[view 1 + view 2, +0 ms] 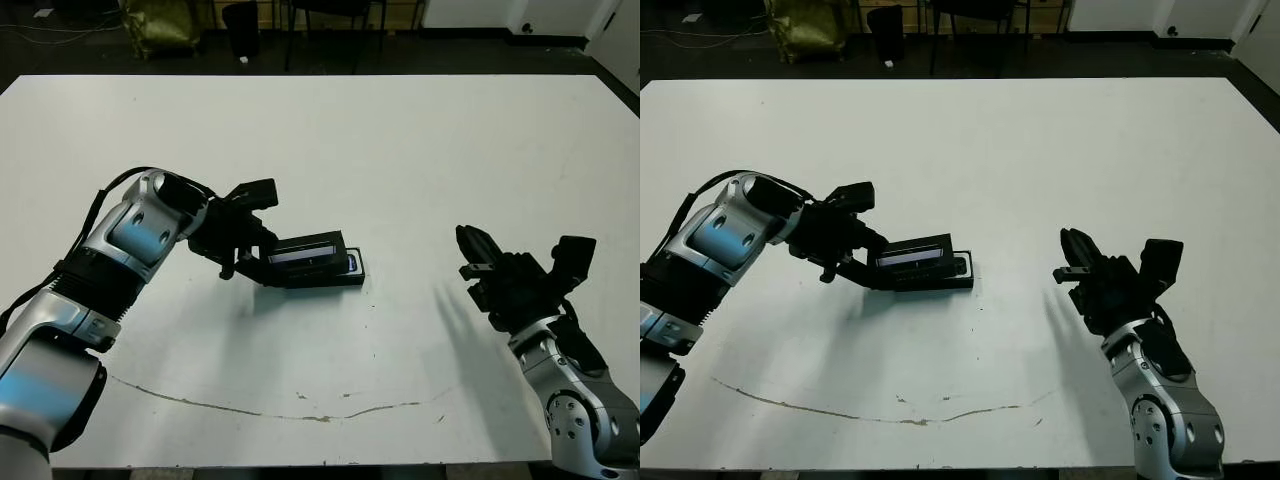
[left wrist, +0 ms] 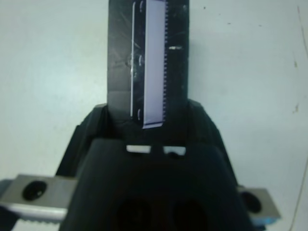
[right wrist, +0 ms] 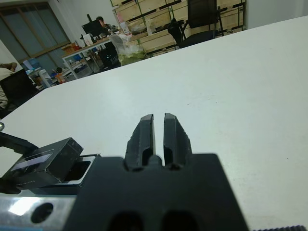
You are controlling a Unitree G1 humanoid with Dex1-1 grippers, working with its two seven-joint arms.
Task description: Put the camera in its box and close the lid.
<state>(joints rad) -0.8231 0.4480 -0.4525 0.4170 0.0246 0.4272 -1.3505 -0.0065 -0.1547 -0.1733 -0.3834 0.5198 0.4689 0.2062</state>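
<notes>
The lid (image 1: 305, 249), a deep, box-shaped black cover with a pale glossy strip, hangs tilted over the box (image 1: 325, 279), its lower long edge resting on the box's near side. My left gripper (image 1: 252, 258) is shut on the lid's left end; in the left wrist view the lid (image 2: 147, 57) runs out from between the fingers (image 2: 91, 130). Of the camera (image 1: 352, 262), only a bluish end shows inside the box, under the lid. My right gripper (image 1: 478, 258) hovers over the table to the right of the box, shut on nothing. The right wrist view shows the lid (image 3: 48, 161) and the box (image 3: 85, 168).
A thin brown scuff line (image 1: 300, 412) crosses the table near its front edge. Chairs and a bag (image 1: 160, 25) stand on the dark floor beyond the far edge. A person (image 3: 101, 24) sits at a desk far behind the table.
</notes>
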